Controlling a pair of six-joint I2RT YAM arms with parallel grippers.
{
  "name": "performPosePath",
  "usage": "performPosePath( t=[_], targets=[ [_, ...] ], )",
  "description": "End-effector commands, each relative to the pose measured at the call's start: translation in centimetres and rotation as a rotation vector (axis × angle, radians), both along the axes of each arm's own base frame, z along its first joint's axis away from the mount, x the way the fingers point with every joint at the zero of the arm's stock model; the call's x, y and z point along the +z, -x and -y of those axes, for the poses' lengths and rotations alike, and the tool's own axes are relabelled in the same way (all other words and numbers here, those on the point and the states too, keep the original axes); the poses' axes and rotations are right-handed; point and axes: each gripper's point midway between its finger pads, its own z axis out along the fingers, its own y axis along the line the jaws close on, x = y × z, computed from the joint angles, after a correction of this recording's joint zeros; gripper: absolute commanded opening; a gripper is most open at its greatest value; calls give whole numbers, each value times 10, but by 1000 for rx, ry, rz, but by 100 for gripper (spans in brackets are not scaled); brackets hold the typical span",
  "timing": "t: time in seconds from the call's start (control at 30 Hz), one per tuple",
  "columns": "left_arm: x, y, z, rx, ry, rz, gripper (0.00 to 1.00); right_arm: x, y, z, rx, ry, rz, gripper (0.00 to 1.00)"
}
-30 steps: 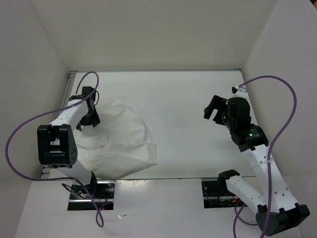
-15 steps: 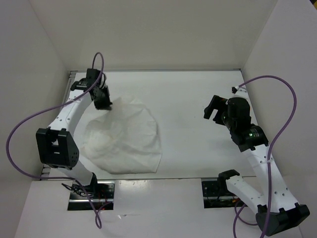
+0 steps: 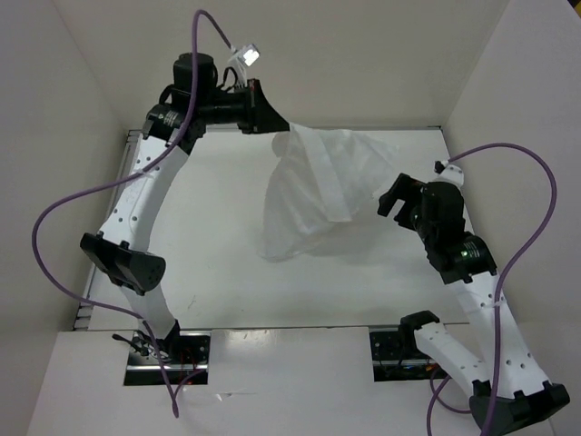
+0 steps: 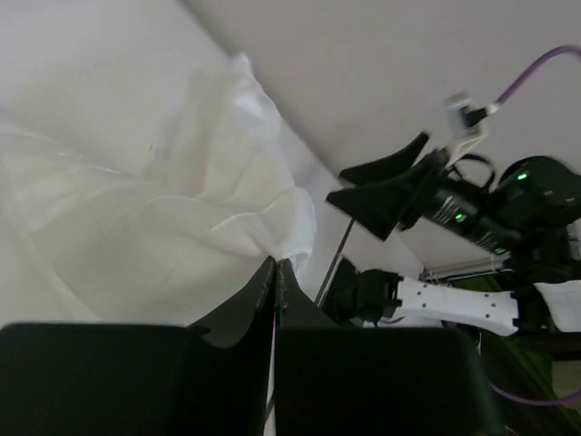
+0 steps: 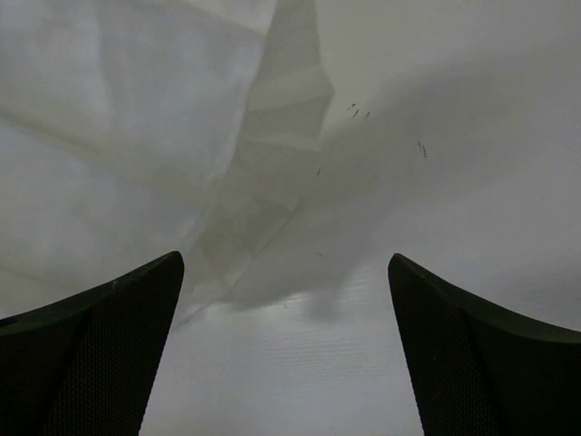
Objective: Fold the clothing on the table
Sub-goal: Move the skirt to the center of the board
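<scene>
The clothing (image 3: 327, 186), a white thin garment, hangs in the air over the table (image 3: 209, 209), with its lower end near the tabletop. My left gripper (image 3: 275, 128) is raised high at the back and is shut on the garment's top corner. In the left wrist view the gripper (image 4: 275, 263) has its jaws pressed together on a fold of the clothing (image 4: 136, 200). My right gripper (image 3: 398, 196) stands open just right of the hanging cloth. In the right wrist view the clothing (image 5: 136, 136) fills the upper left ahead of the open gripper (image 5: 284, 263), nothing between the fingers.
Upright white walls (image 3: 272, 64) close in the back and both sides. Purple cables (image 3: 82, 204) loop from each arm. Both arm bases (image 3: 168, 350) sit in slots at the near edge. The right arm (image 4: 454, 204) shows in the left wrist view.
My left gripper shut on the garment's edge, then rose and swung back and to the right, lifting the garment off the table. The right gripper stayed open and shifted slightly.
</scene>
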Motion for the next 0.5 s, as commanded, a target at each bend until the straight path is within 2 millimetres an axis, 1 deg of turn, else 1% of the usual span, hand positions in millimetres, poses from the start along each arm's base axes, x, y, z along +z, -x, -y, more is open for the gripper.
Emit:
performPosePath(
  t=[0.0,0.03,0.1,0.13,0.17,0.2,0.23,0.3,0.33,0.37,0.4,0.43,0.47],
  targets=[
    [95,32,3,-123,162,196,0,26,7,11,-65,-37,86,98],
    [97,28,5,-123,163,199,0,25,12,11,-71,-50,85,98],
    [104,30,5,-132,167,207,0,30,15,16,-95,-64,108,98],
    [106,15,4,-74,152,220,0,30,20,18,-109,-73,115,98],
    [96,9,2,-35,126,166,0,30,20,18,-113,-83,116,98],
    [81,-8,3,7,95,131,0,32,23,19,-113,-85,120,98],
    [78,-16,-5,82,56,132,0,34,25,19,-113,-87,129,98],
    [60,-35,-10,167,11,91,0,31,26,17,-109,-97,117,98],
    [53,-46,-19,244,-30,89,0,33,28,16,-100,-104,125,98],
    [39,-52,-18,278,-63,60,0,32,29,16,-104,-110,117,98],
    [26,-59,-18,309,-101,44,0,34,31,17,-104,-113,127,98],
    [14,-68,-29,382,-160,37,0,37,33,17,-103,-116,139,98],
    [0,-71,-22,398,-200,14,0,37,33,17,-107,-125,139,98]
  ],
)
